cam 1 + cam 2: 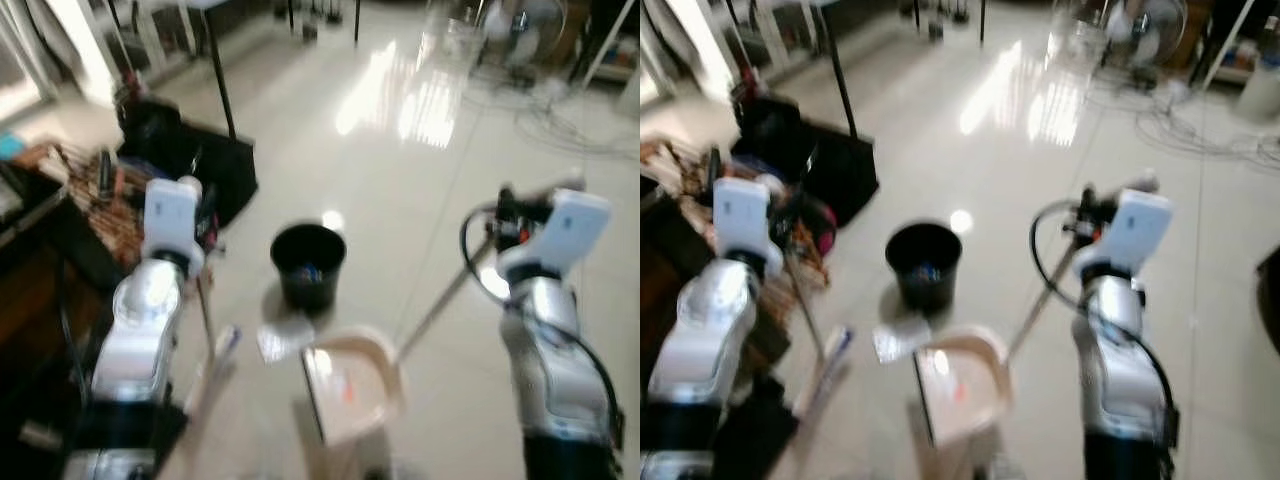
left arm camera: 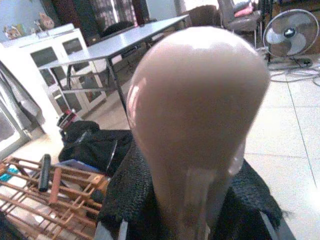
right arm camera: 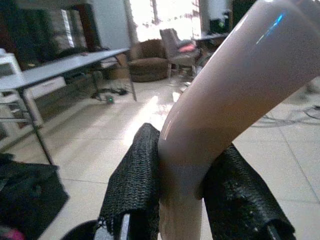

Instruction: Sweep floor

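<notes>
My left gripper (image 1: 198,228) is shut on the thin handle of a broom (image 1: 205,310), which slants down to its head (image 1: 226,345) by my left side. In the left wrist view the beige handle top (image 2: 200,100) sits between the black fingers (image 2: 132,195). My right gripper (image 1: 500,215) is shut on the long handle (image 1: 440,300) of a cream dustpan (image 1: 350,385) held low in front of me. The black pads (image 3: 137,180) clamp that handle (image 3: 215,105). A black bin (image 1: 308,262) stands on the floor just beyond the pan, with a white scrap (image 1: 283,338) beside it.
A black bag (image 1: 200,165) and a wooden rack (image 1: 100,200) crowd the left side. A table's dark leg (image 1: 220,90) stands behind them. A fan (image 1: 520,35) and loose cables (image 1: 570,125) lie at the far right. Glossy tiles (image 1: 400,160) stretch ahead.
</notes>
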